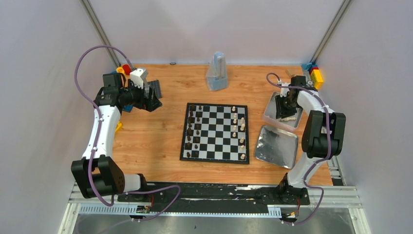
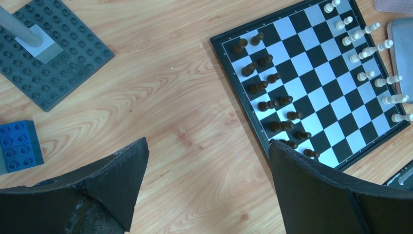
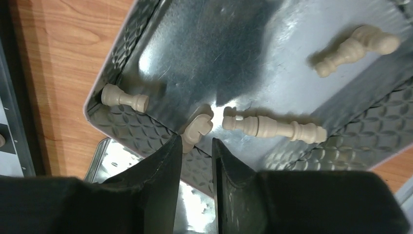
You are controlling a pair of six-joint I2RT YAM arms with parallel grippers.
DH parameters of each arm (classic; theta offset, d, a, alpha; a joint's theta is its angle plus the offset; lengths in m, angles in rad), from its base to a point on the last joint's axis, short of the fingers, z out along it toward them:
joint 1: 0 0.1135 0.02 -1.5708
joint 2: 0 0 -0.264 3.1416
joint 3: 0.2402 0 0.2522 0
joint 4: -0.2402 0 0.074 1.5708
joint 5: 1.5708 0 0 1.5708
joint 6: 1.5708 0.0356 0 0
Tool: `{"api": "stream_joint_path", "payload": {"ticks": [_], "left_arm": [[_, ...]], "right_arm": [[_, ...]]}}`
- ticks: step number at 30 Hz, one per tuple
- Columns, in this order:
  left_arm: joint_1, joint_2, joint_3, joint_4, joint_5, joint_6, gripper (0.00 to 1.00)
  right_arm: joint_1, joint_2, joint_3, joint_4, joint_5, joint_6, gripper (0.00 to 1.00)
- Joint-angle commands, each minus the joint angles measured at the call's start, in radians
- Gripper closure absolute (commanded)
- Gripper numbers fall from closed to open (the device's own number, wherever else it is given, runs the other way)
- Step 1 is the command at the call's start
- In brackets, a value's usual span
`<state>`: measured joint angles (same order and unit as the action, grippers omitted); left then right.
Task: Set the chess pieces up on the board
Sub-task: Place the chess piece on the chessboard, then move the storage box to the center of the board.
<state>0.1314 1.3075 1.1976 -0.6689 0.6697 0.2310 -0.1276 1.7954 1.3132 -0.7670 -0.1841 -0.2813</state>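
Observation:
The board (image 1: 214,160) lies mid-table, with dark chess pieces (image 1: 194,127) on its left columns and cream ones (image 1: 239,129) on its right; the left wrist view shows the board (image 2: 321,73) too. My left gripper (image 1: 155,100) hovers wide open over bare wood (image 2: 208,144), left of the board. My right gripper (image 1: 285,109) is down in the far silver tray (image 3: 219,48). Its narrowed jaws (image 3: 197,139) are closing on a small cream piece (image 3: 198,127) at their tips. Five more cream pieces lie loose in the tray: (image 3: 124,97), (image 3: 275,127), (image 3: 353,48).
A second silver tray (image 1: 276,146) sits nearer, right of the board. A grey studded baseplate (image 2: 48,58) and a blue block (image 2: 19,146) lie by the left arm. A translucent object (image 1: 216,73) stands behind the board. Coloured blocks (image 1: 315,74) sit at the back right.

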Motion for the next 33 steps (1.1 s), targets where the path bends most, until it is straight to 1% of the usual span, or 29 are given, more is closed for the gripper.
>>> {"api": "stream_joint_path", "payload": {"ticks": [1,6,12,19,20,23,26,33], "left_arm": [[-0.004,0.009,0.011,0.011,0.015,0.017,0.00],[-0.004,0.030,0.024,0.010,0.009,0.019,0.00],[-0.004,0.076,0.062,0.001,0.008,0.005,0.00],[-0.004,0.113,0.093,-0.019,0.005,0.003,0.00],[-0.004,0.121,0.099,-0.023,0.003,0.004,0.00],[-0.004,0.139,0.111,-0.031,-0.005,0.004,0.00],[-0.004,0.160,0.126,-0.038,-0.012,0.005,0.00],[-0.004,0.184,0.130,-0.032,-0.015,0.013,0.00]], "right_arm": [[-0.003,-0.034,-0.074,0.067,-0.065,-0.061,0.71],[0.000,-0.083,-0.178,0.068,-0.124,-0.150,0.73],[0.000,-0.157,-0.297,0.062,-0.136,-0.248,0.74],[0.013,-0.293,-0.387,-0.017,-0.214,-0.306,0.73],[0.014,-0.308,-0.392,-0.020,-0.219,-0.303,0.72],[0.013,-0.340,-0.367,-0.022,-0.220,-0.261,0.61],[0.006,-0.336,-0.297,-0.022,-0.177,-0.165,0.53],[-0.033,-0.274,-0.216,-0.027,-0.026,0.027,0.44]]}}
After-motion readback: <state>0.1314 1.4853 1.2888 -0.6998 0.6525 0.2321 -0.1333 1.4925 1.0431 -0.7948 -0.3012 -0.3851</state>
